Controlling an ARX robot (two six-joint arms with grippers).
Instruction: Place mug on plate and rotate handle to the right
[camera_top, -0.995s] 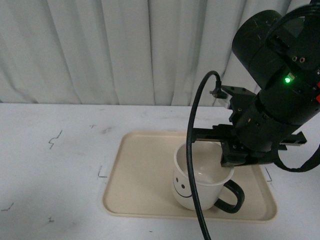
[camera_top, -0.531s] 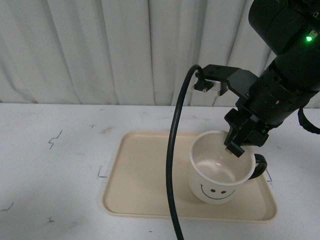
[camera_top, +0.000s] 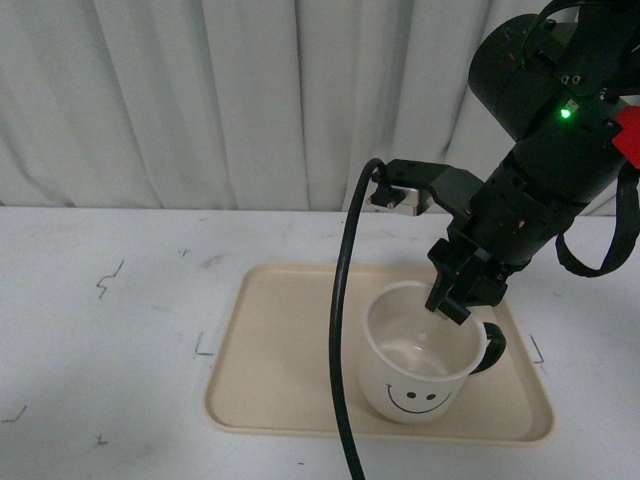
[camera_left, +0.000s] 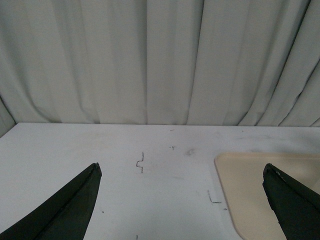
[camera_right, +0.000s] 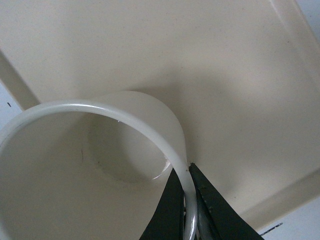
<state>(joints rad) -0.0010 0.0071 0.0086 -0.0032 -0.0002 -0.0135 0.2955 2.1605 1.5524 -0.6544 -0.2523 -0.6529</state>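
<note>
Item 1: cream-white round mug (camera_top: 415, 375) with a black smiley face. It is located upright in the right half of the plate, face turned toward the front camera. Whether its base is fully set down cannot be told.

Item 2: glossy black C-shaped loop handle (camera_top: 492, 348). It is seen on the mug's right side, pointing right and slightly away from the camera.

Item 3: large flat beige rectangular plate (camera_top: 280, 350) with rounded corners and a low raised rim. It is laid on the white table (camera_top: 120, 330); its left half is bare.

Item 4: right gripper (camera_top: 452, 305), black. It is lowered onto the mug's rim near the handle. In the right wrist view, its 2 fingers (camera_right: 167, 210) are closed tight on the rim wall, 1 inside and 1 outside.

Item 5: left gripper (camera_left: 181, 167), black. Its jaws are spread wide with nothing held, pointing level toward the curtain, short of the plate.

Item 6: black cable (camera_top: 345, 330). It is looped down from the right arm in front of the plate.

Item 7: pale pleated curtain (camera_top: 200, 100). It is hung behind the table.
</note>
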